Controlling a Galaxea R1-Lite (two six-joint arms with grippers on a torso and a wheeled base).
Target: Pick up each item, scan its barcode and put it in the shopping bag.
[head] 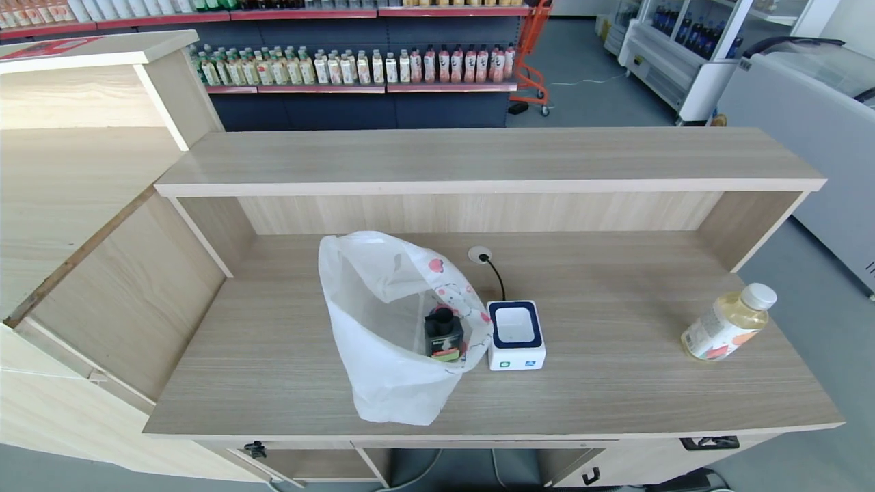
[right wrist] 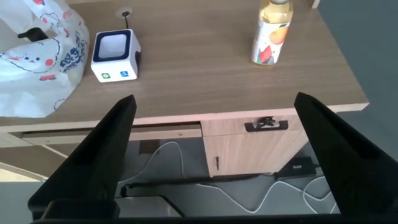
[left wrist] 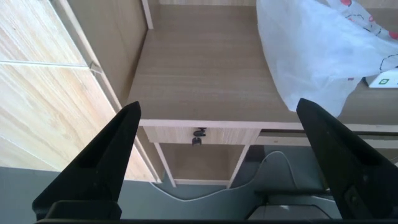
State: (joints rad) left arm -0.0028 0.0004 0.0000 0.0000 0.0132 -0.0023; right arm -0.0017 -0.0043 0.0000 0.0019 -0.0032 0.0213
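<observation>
Nearest, the left gripper (left wrist: 219, 107) hangs in front of the counter's (head: 615, 383) left front edge, its two dark fingers (left wrist: 109, 165) spread wide with nothing between them; the right gripper (right wrist: 216, 98) hangs in front of the right part of that edge, likewise spread wide and holding nothing; both sit higher than the counter top and apart from every item. Under the edge on the right there is a black drawer handle (right wrist: 266, 124); under the left part a small black latch (left wrist: 199, 134).

On the counter, left of centre and near the front, stands the white bag (head: 383, 328), mouth open upward, with red and pink prints on its far-right side; a dark item (head: 443, 333) with a black cap stands inside it, against the right wall. Just beside the bag on its right is the scanner (head: 516, 335), a white box with a dark blue rim around a pale top window; the bag's edge seems to touch it. Well apart, at the counter's right end, the bottle (head: 728, 322) stands upright, pale yellow liquid, white cap, a colourful label.

Farther back, a black cable (head: 493, 273) runs from the scanner to a round grommet (head: 480, 255); behind that rises a wooden ledge (head: 478, 157); beyond it, shelves (head: 355, 68) lined with drinks, and coolers (head: 683, 55) on the right.
</observation>
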